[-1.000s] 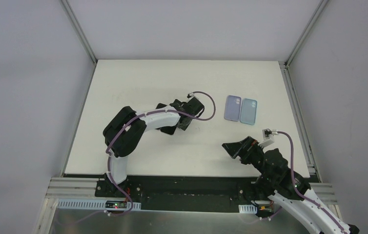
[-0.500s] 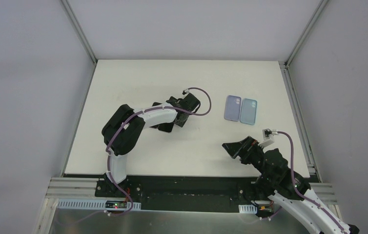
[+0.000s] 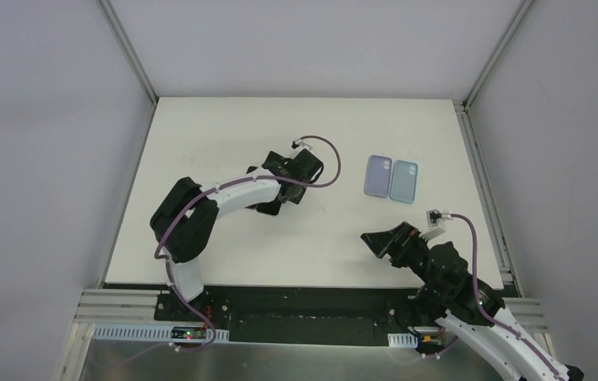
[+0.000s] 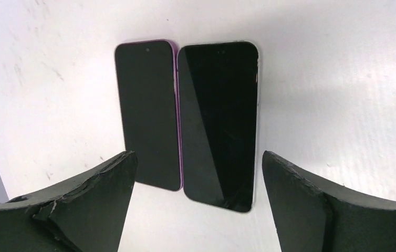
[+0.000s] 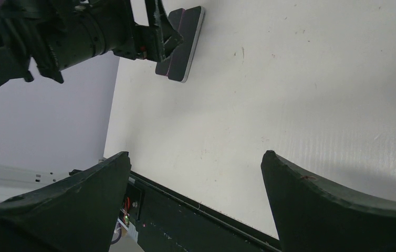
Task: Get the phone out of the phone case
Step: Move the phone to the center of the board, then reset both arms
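Two phones lie screen up, side by side on the white table. One has a purple rim (image 4: 147,115), the other a silver rim (image 4: 219,121); in the right wrist view they show as a dark slab (image 5: 183,44). My left gripper (image 4: 197,170) hovers open over their near ends and holds nothing. From above, the left gripper (image 3: 278,193) covers most of the phones (image 3: 266,209). A purple phone case (image 3: 377,175) and a light blue one (image 3: 404,181) lie open side up, to the right. My right gripper (image 3: 377,240) (image 5: 196,155) stands open and empty near the front edge.
Grey walls and metal rails (image 3: 482,171) bound the table. The black front rail (image 5: 201,215) runs just below the right gripper. The left arm's purple cable (image 3: 329,163) loops beside its wrist.
The left arm has swung a little to the left and back, and its jaws have opened wider. The right arm and the two cases have not moved.
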